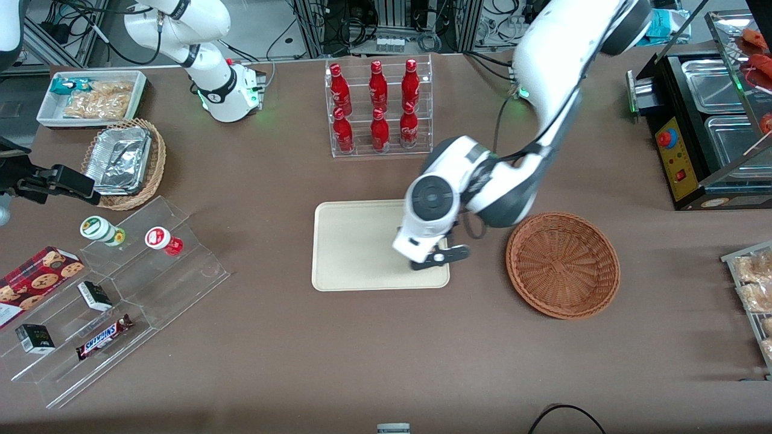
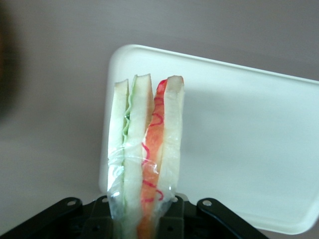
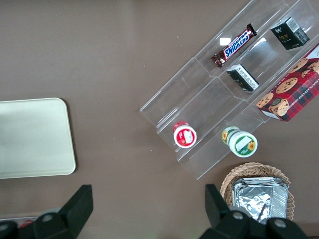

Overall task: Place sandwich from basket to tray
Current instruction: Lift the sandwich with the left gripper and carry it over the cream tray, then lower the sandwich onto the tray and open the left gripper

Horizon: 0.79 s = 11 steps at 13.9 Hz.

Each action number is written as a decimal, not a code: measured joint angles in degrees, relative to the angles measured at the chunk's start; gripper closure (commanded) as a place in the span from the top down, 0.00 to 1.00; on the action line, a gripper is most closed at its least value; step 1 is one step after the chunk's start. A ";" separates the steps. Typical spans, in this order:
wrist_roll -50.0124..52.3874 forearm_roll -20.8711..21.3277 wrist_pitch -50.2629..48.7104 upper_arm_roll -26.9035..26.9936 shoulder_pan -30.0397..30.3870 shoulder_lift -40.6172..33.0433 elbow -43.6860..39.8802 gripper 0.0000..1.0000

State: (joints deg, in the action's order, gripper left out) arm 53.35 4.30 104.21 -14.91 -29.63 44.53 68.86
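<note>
Gripper point(image 1: 443, 256): left arm's, poised above the tray's corner nearest the basket; fingers clamped on the sandwich, as the wrist view shows.

Sandwich point(image 2: 145, 159): wedge of white bread in clear wrap, green layer on one side, red-orange layer on the other. Held by its lower end between the black fingers point(image 2: 172, 219), cut edge toward the wrist camera. It hangs over the rounded corner of the tray; whether it touches the surface cannot be told. In the front view it is hidden under the arm.

Tray point(image 1: 356, 247): cream-beige, rectangular, low rim, flat on the brown table point(image 1: 362, 349) near its middle.

Basket point(image 1: 563, 264): round, reddish-brown wicker, just beside the tray toward the working arm's end of the table, apart from it. Nothing lies in it.

Bottle rack point(image 1: 379, 105): clear acrylic, six red bottles in two rows, farther from the front camera than the tray.

Stepped acrylic display point(image 1: 114, 301): toward the parked arm's end, holding a Snickers bar point(image 1: 104, 336), small dark boxes and two small cups.

Lighter wicker basket point(image 1: 123, 163): with foil containers, near the display.
</note>
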 measured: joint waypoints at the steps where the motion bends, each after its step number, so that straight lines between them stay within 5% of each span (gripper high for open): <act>1: 0.00 0.01 1.82 0.00 -1.37 2.18 -1.70 0.22; 11: -7.33 0.21 8.30 0.13 -7.77 9.72 -3.53 0.22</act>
State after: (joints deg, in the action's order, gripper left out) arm 46.02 4.51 112.50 -14.78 -37.40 54.24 65.34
